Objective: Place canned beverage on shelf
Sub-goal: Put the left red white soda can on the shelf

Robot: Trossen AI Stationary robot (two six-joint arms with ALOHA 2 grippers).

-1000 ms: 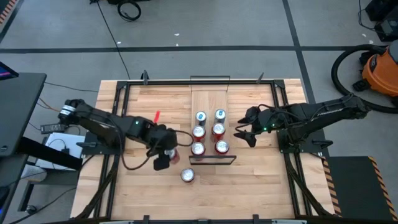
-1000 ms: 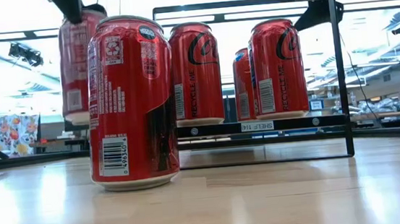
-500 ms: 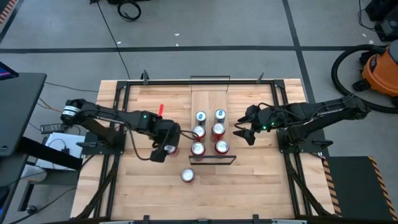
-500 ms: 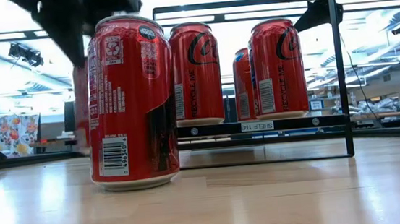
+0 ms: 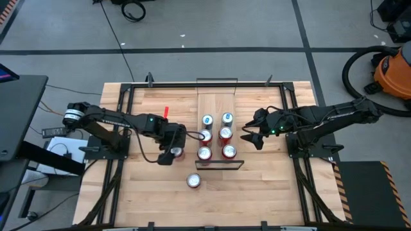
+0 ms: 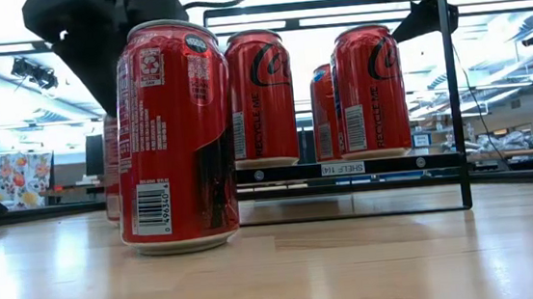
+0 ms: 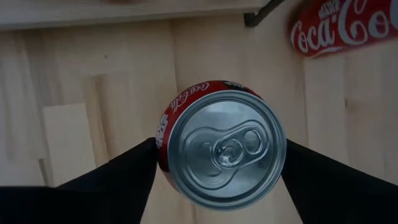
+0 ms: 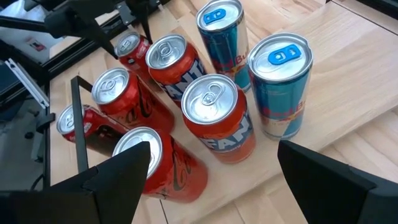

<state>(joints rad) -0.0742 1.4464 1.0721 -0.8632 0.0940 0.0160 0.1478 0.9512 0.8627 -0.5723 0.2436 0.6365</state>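
My left gripper [image 5: 172, 152] is opening around a red can [image 7: 224, 146] just left of the shelf [image 5: 215, 106]. In the low view this can [image 6: 110, 168] shows behind a loose red can [image 6: 171, 138], which stands on its base on the table near the front edge [image 5: 193, 181]. The shelf is a narrow light-wood board with black wire rails. Several cans stand on it, red ones [image 8: 214, 118] and two blue-silver ones [image 8: 280, 84]. My right gripper [image 5: 250, 138] is open and empty just right of the shelf. My left gripper has the red can's round wall just below its rim [image 7: 163, 146] between its two fingers, one on each side. The fingers [image 7: 124, 180] come from above, pointing down. The can is upright, top up, with its base down at the tabletop [image 6: 113, 219].
Black frame rails run along the table's left [image 5: 122, 128] and right [image 5: 289, 122] sides. Bare wood [image 5: 257, 192] lies in front of the shelf's near wire rail [image 5: 219, 163]. An orange vacuum [image 5: 393, 74] stands on the floor beyond the table's far right.
My left gripper has gone down and a little toward the far edge and the shelf, carrying the red can. The can hung well above the table a second ago and is now down at table level, still upright.
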